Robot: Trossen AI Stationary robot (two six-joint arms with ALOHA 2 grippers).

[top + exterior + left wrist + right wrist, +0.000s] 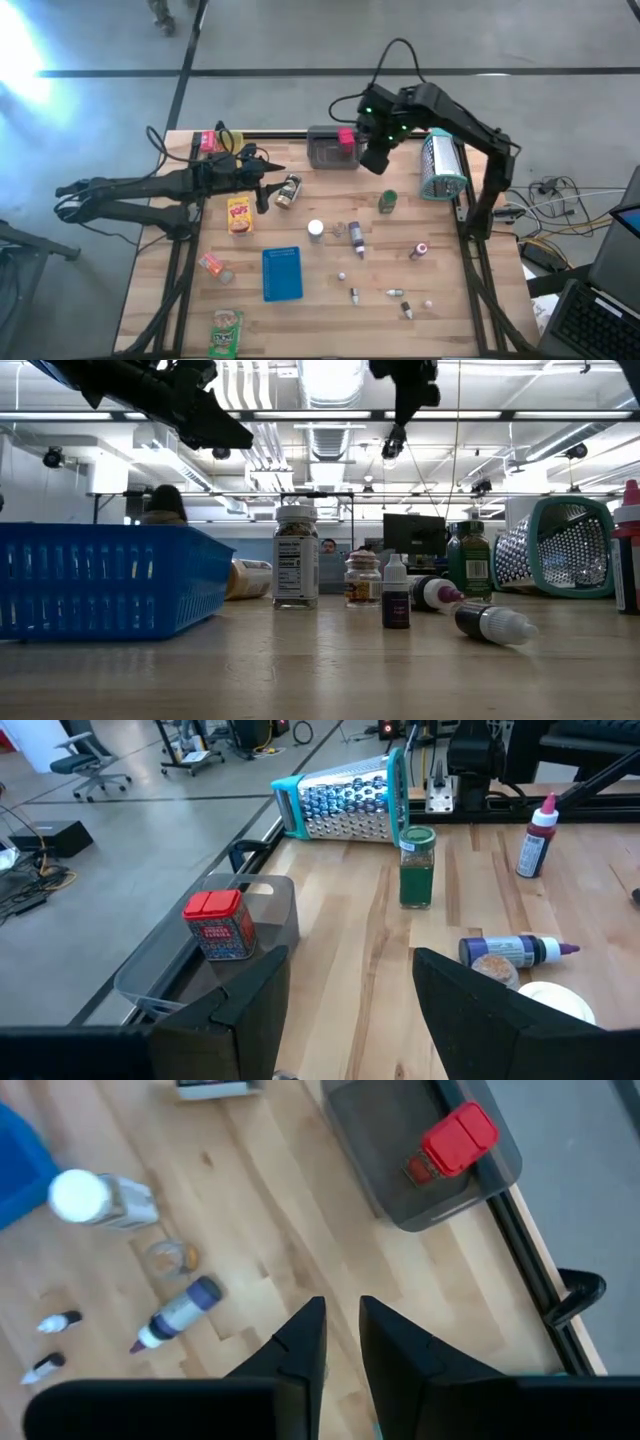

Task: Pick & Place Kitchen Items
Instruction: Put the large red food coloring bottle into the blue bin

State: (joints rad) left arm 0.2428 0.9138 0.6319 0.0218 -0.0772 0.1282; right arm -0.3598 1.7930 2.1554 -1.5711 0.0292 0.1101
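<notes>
Grey plastic, the bin (333, 150) sits at the far edge of the wooden table (300, 320), and a red-capped tin (346, 138) stands inside it; the right wrist view looks straight down on that tin (452, 1142), while the left wrist view shows its printed side and that it stands upright (220, 924). The right gripper (340, 1342) hangs above the table just beside the bin, its fingers drawn nearly together with a narrow gap and nothing between them. The left gripper (350, 990) hovers near the table's left side, fingers parted and empty. Only the low view shows the labelled jar (295, 556) and small dark bottle (396, 592) upright, and a white-tipped dropper bottle (492, 623) lying on its side, long axis along the table, tip toward the right edge. From above, a purple bottle (356, 237) lies near the table's middle, and the right wrist view shows its nozzle pointing away from the bin (178, 1313). A green jar (416, 866) stands upright near the metal grater (345, 802), which lies on its side by the far right corner. A blue tray (282, 273) lies toward the near edge.
</notes>
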